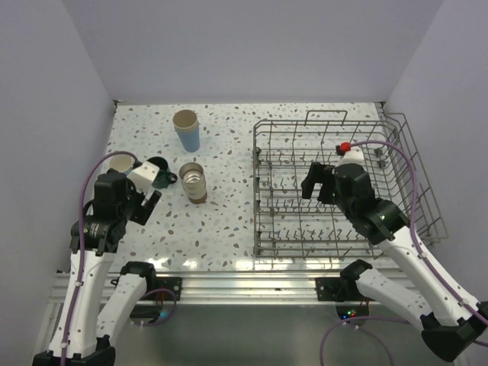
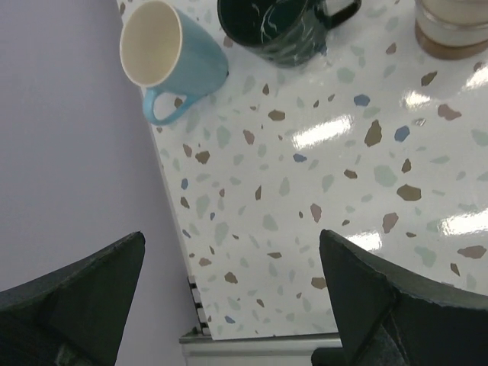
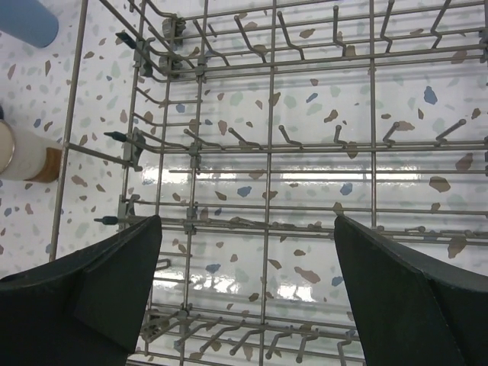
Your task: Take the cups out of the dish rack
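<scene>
The grey wire dish rack (image 1: 396,164) stands at the right, and no cup shows in it. On the table to its left stand a light blue tumbler (image 1: 186,130), a short beige-and-brown cup (image 1: 193,181), a dark teal handled mug (image 1: 158,171) and a light blue handled mug (image 1: 120,162). My left gripper (image 1: 146,204) is open and empty, just in front of the two mugs. In the left wrist view the blue mug (image 2: 168,57) and teal mug (image 2: 278,27) lie beyond the left gripper (image 2: 232,305). My right gripper (image 1: 316,183) is open and empty above the rack's left half (image 3: 263,229).
The left wall runs close beside the left gripper, and the table's near edge (image 2: 259,339) shows between its fingers. The right wrist view shows the tumbler (image 3: 27,19) and the beige cup (image 3: 27,156) outside the rack's left side. Rows of upright tines (image 3: 290,145) fill the rack.
</scene>
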